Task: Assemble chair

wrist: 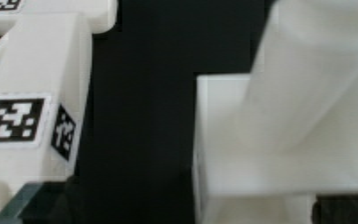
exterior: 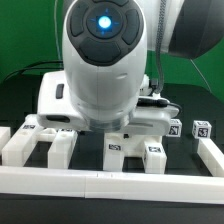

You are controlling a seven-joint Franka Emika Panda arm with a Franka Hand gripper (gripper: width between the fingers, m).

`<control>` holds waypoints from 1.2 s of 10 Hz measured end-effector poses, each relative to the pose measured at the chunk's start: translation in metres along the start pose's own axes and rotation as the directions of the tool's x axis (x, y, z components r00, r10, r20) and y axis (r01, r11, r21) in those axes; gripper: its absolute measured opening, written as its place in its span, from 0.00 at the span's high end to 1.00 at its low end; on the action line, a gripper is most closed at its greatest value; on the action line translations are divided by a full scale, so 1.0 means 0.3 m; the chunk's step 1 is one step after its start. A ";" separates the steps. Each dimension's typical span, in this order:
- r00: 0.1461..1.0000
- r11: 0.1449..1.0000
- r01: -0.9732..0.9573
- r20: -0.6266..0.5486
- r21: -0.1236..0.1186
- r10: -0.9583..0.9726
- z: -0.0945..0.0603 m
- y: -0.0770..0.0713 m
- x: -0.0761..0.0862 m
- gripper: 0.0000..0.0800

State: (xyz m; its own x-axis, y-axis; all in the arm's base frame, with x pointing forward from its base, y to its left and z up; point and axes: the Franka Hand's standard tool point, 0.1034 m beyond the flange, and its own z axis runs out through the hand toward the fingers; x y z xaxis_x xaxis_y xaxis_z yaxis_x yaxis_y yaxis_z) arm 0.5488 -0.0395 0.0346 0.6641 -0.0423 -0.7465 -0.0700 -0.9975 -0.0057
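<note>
Arm (exterior: pixel 100 60) fills centre, hiding the gripper; jaws spread full wide, nothing seen held. Chair parts (exterior: pixel 52 145) strung 8 to 4 o'clock below it. Tagged part (wrist: pixel 34 90) close to the wrist: centre over it, descend straight, close gently

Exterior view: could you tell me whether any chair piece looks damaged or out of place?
Nothing stands out: the tagged chair pieces lie loose on the black table, though the arm blocks the middle.

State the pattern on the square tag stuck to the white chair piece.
Black-and-white blocky squares on the tag; clearest in the wrist view.
</note>
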 end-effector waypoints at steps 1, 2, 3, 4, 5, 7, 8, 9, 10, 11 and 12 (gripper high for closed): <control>1.000 1.000 -0.004 -0.017 0.004 0.004 -0.024 0.015 0.010 0.19; 0.999 1.000 0.000 -0.039 0.004 0.000 -0.070 0.016 0.012 0.19; 0.999 1.000 0.006 -0.051 0.002 -0.006 -0.108 0.015 0.007 0.19; 0.998 1.000 0.010 -0.066 0.003 -0.010 -0.146 0.016 -0.003 0.19; 0.997 1.000 0.015 -0.082 0.006 -0.015 -0.176 0.021 -0.019 0.19; 0.994 0.999 0.040 -0.106 0.002 -0.040 -0.216 0.031 -0.045 0.19; 0.987 0.998 0.066 -0.146 0.003 -0.065 -0.262 0.046 -0.076 0.19; 0.986 0.998 0.063 -0.155 0.013 -0.061 -0.292 0.083 -0.136 0.19; 0.984 0.998 0.066 -0.166 0.019 -0.062 -0.278 0.107 -0.145 0.19; 0.967 0.996 0.087 -0.241 0.009 -0.083 -0.295 0.144 -0.130 0.19; 0.924 0.995 0.098 -0.371 0.003 -0.090 -0.309 0.195 -0.149 0.19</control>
State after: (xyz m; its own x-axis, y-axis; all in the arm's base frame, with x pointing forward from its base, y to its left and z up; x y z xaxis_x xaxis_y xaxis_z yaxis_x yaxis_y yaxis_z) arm 0.5841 -0.1013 0.1294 0.8962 0.0300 -0.4427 -0.0069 -0.9967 -0.0813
